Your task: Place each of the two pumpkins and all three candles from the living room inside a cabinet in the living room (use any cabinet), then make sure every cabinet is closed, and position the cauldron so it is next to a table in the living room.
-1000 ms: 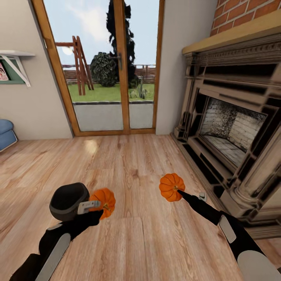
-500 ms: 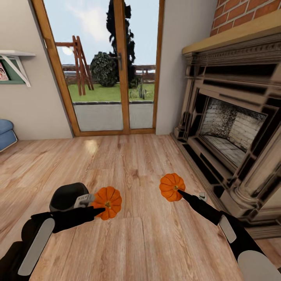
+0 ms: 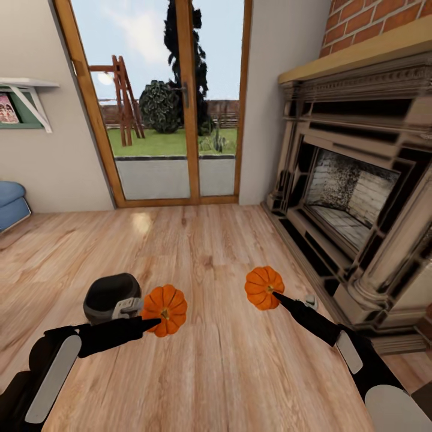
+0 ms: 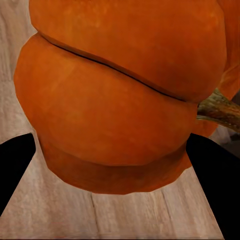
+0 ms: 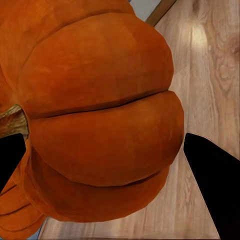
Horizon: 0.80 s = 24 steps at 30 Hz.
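Each of my grippers holds one bright orange ribbed pumpkin above the wood-plank floor. My left gripper [image 3: 157, 325] is shut on the left pumpkin [image 3: 165, 309], whose ribs and tan stem loom close as the pumpkin [image 4: 120, 95] between the dark fingers [image 4: 212, 175]. My right gripper [image 3: 276, 295] is shut on the other pumpkin [image 3: 263, 287], seen large as the pumpkin [image 5: 95, 115] in the right wrist view. The black round-bellied cauldron [image 3: 111, 296] stands on the floor just behind my left hand. Cabinet, candles and table are out of view.
A big stone fireplace [image 3: 354, 210] with a brick chimney fills the right side. Glass patio doors [image 3: 174, 102] in a wood frame are straight ahead. A blue sofa corner [image 3: 11, 204] and a wall shelf [image 3: 24, 99] sit at far left. Open floor [image 3: 204, 252] lies ahead.
The view has shifted slightly back. My left arm swung lower and outward, carrying its pumpkin a little right, off the cauldron's side. The right arm and its pumpkin held still.
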{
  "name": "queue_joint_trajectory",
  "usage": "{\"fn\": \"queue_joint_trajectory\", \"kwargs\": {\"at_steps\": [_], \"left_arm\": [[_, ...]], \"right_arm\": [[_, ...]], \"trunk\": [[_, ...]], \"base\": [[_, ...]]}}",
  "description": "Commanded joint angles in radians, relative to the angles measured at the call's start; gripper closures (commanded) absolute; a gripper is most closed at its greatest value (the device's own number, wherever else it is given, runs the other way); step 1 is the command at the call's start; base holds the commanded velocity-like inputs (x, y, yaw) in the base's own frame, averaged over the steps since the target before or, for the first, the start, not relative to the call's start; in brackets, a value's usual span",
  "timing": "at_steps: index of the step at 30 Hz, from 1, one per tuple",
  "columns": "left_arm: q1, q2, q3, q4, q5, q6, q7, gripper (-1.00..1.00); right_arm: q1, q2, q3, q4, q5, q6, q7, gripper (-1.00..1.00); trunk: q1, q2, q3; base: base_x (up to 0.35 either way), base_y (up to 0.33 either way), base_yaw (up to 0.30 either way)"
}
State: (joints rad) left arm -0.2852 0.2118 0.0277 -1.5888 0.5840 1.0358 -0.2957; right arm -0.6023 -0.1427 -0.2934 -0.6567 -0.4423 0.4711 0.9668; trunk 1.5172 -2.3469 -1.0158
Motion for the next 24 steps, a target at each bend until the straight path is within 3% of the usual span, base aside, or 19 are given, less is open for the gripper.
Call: {"fn": "queue_joint_trajectory", "kwargs": {"at_steps": [1,10,18,24], "left_arm": [[-0.001,0.0,0.001,0.0,-0.005,0.004,-0.009,1.0],[0.0,0.0,-0.006,0.0,-0.006,0.004,-0.009,1.0],[-0.001,0.0,-0.006,0.0,-0.006,0.004,-0.011,1.0],[-0.001,0.0,-0.006,0.0,-0.006,0.004,-0.012,1.0]], "right_arm": [[-0.001,0.0,-0.001,0.0,-0.008,0.008,0.001,1.0],[-0.001,0.0,-0.001,0.0,-0.008,0.009,0.0,1.0],[-0.001,0.001,0.0,-0.001,-0.008,0.004,0.001,1.0],[-0.001,0.0,0.03,0.0,-0.008,0.006,0.0,1.0]], "trunk": [[-0.001,0.0,-0.001],[-0.001,0.0,0.004],[-0.001,0.0,0.007],[-0.001,0.0,0.007]], "base": [[-0.338,0.0,0.0],[-0.34,0.022,-0.096],[-0.251,0.199,-0.085],[-0.125,0.146,-0.004]]}}
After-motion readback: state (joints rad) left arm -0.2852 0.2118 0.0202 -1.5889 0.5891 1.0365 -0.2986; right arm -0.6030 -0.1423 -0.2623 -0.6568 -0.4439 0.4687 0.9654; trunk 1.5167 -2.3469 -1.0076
